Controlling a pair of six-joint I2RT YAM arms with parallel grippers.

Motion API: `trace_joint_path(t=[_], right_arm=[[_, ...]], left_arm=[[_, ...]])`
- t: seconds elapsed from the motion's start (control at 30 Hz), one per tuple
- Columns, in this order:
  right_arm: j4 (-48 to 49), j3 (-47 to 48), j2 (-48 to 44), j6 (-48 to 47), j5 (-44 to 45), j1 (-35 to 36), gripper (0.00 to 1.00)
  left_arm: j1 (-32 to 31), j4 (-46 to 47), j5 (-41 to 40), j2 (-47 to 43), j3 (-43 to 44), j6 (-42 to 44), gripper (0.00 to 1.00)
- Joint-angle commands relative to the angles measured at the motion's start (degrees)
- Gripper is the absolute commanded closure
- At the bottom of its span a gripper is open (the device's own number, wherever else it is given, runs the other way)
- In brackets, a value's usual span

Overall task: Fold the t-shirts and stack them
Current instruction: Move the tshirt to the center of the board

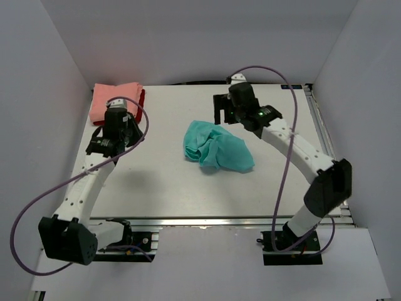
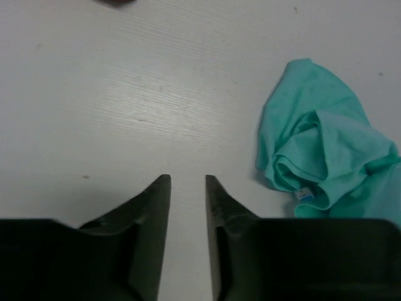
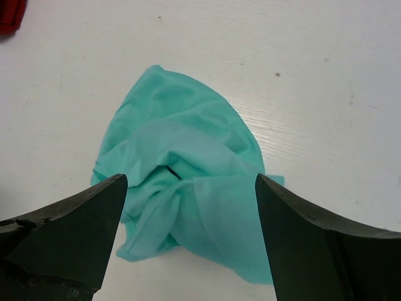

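A teal-turquoise t-shirt [image 1: 216, 147] lies crumpled in a heap mid-table. At the back left, a salmon-pink t-shirt [image 1: 113, 100] rests folded on top of a dark red t-shirt [image 1: 141, 99]. My right gripper [image 1: 222, 111] hovers just behind the teal heap. In the right wrist view it [image 3: 191, 182] is wide open above the teal t-shirt [image 3: 182, 125] and holds nothing. My left gripper [image 1: 123, 125] is beside the folded pile. In the left wrist view it [image 2: 188, 183] is partly closed over bare table, with the teal t-shirt [image 2: 326, 150] off to its right.
White walls close in the table [image 1: 156, 188] on the left, back and right. A corner of the dark red t-shirt [image 3: 9, 15] shows at the top left of the right wrist view. Purple cables loop around both arms.
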Motion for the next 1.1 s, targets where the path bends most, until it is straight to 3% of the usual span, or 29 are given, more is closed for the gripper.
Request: trace_joint_path(t=[0.0,0.07,0.13,0.17,0.23,0.37,0.53,1.07], right_arm=[[-1.75,-4.43,-5.98,0.1,2.84,-0.5,0.11],[-1.84,-8.19,-10.01,1.07,0.39,-0.5,0.14],[-1.93,-10.67,-11.69,2.74,-1.36,-0.5,0.16],[-1.41,-12.07,-12.57,3.27,-2.34,-0.5,0.18],[0.26,-15.68,-14.6,6.51,-3.92,-0.5,0.22],[5.09,-20.87,-16.36,11.18,-6.74,-0.5,0.34],[8.17,-22.37,-13.9,14.43,-9.73,-0.15,0.37],[14.25,-19.91,2.43,17.42,-10.17,1.17,0.37]], left_arm=[[-0.2,9.93,12.09,4.05,-2.84,-5.92,0.65],[-0.72,15.62,15.64,8.17,-6.08,-9.35,0.83],[-2.03,18.81,16.97,11.09,-7.32,-11.29,0.88],[-2.74,22.57,17.32,12.49,-7.76,-12.0,0.83],[-4.75,25.49,17.59,16.96,-7.77,-13.76,0.6],[-7.48,30.94,16.98,24.08,-6.19,-16.74,0.41],[-9.33,35.0,17.5,29.03,-5.22,-19.65,0.38],[-10.66,33.42,12.93,33.78,-3.81,-19.21,0.39]])
